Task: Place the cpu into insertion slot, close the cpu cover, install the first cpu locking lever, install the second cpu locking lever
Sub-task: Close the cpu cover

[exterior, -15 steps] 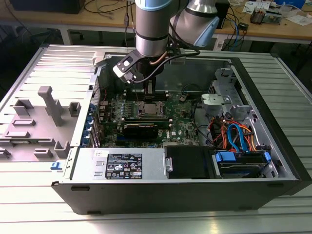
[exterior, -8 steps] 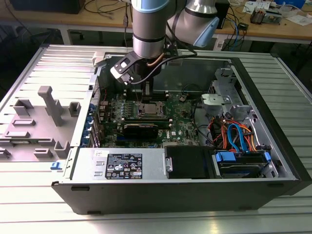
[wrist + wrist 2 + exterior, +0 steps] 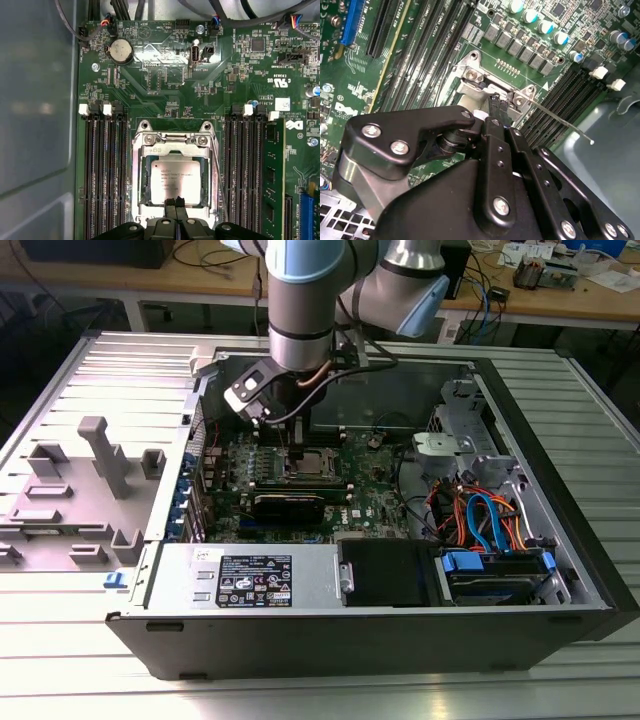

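Here, a robot's tool [image 3: 174, 202] is poised over a computer's processor socket [image 3: 144, 186].
Its fingertips are pinched together, gripping nothing; the chip [image 3: 175, 181] lies seated just beyond them under the lowered cover [image 3: 172, 145], with a thin lever [image 3: 560, 121] alongside.

cpu [image 3: 176, 182]: silver, seated flat in insertion slot [image 3: 145, 186] | cpu cover [image 3: 172, 148]: closed over it

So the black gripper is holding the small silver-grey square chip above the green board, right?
Not held: in the first wrist view the small silver-grey square chip sits in the silver-edged square socket; the black gripper is above the green board.
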You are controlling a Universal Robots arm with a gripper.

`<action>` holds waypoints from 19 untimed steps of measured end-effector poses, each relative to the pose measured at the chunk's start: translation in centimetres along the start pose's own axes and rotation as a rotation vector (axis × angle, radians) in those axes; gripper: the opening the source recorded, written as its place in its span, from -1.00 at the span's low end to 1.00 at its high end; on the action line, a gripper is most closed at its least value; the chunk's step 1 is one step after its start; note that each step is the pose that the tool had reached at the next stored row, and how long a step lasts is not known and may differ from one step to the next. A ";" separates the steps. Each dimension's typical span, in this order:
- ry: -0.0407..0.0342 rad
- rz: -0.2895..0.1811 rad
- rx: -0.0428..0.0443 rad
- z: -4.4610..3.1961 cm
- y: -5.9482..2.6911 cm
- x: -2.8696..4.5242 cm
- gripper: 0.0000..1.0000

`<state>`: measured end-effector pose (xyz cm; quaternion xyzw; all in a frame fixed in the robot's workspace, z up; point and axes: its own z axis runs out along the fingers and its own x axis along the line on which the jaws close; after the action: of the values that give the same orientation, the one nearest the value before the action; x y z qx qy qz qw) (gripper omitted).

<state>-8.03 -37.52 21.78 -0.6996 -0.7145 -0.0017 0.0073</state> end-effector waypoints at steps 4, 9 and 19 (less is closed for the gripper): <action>0.0001 0.000 0.0000 0.27 -0.12 0.01 -0.79; -0.0023 0.000 0.0000 0.94 -0.24 0.04 -0.79; -0.0033 0.000 -0.0001 0.25 -0.27 0.07 -0.79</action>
<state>-8.30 -37.45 21.53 -0.6996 -0.7145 -0.0006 0.0061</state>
